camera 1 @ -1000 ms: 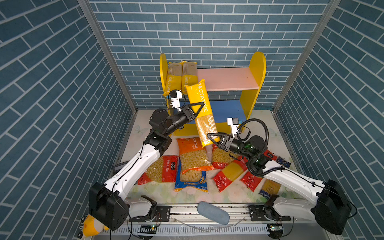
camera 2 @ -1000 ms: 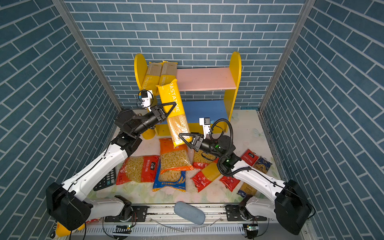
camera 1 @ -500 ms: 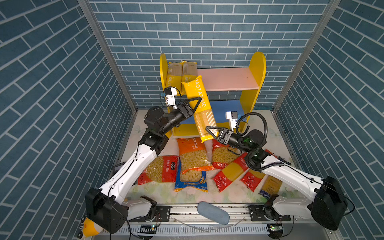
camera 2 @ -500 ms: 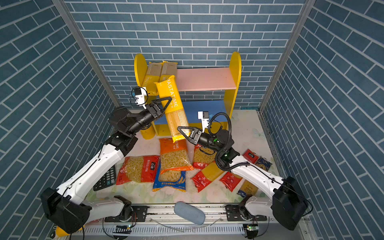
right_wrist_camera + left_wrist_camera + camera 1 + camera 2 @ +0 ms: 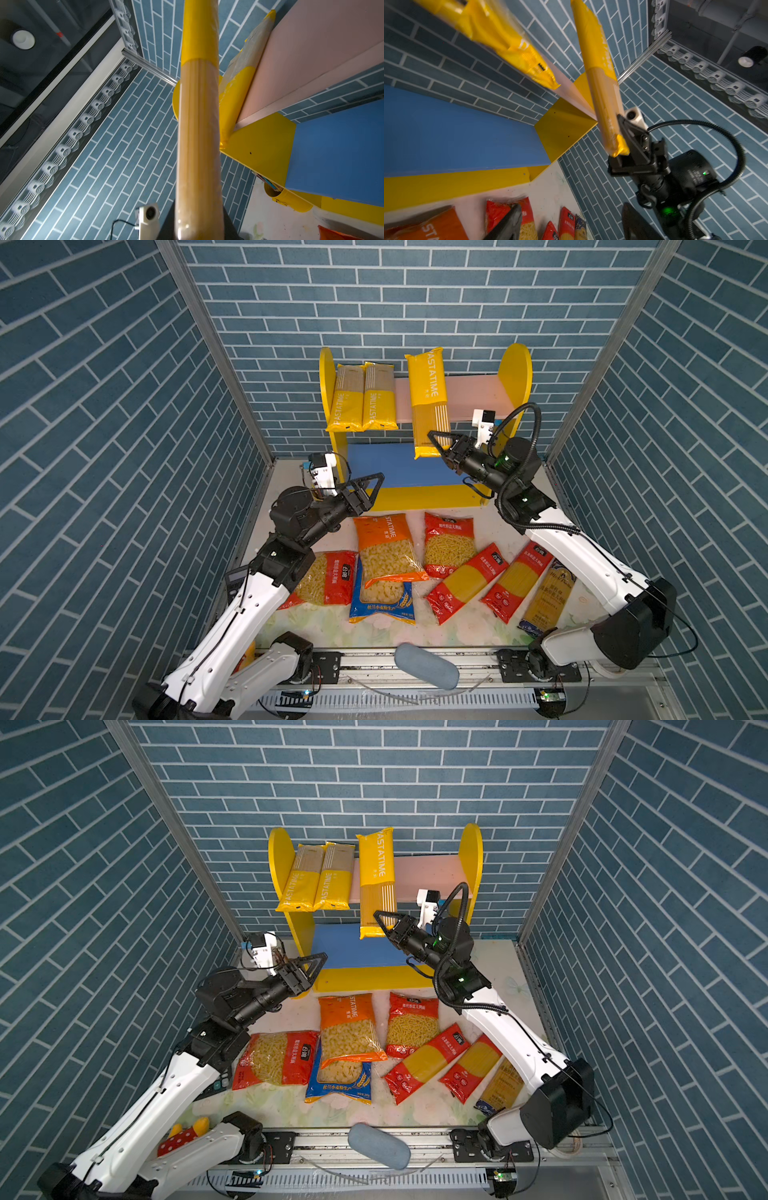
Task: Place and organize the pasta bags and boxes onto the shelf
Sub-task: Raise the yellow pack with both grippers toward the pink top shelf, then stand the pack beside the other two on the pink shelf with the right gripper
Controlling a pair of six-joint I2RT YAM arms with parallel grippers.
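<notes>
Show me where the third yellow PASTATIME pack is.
In both top views the third PASTATIME pack stands roughly upright in the right hand, crossing the pink upper board just right of the two shelved packs.

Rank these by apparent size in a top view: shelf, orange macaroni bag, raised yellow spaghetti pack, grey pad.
1. shelf
2. orange macaroni bag and raised yellow spaghetti pack: alike; the pack sits nearer the camera, so unranked.
3. grey pad
</notes>
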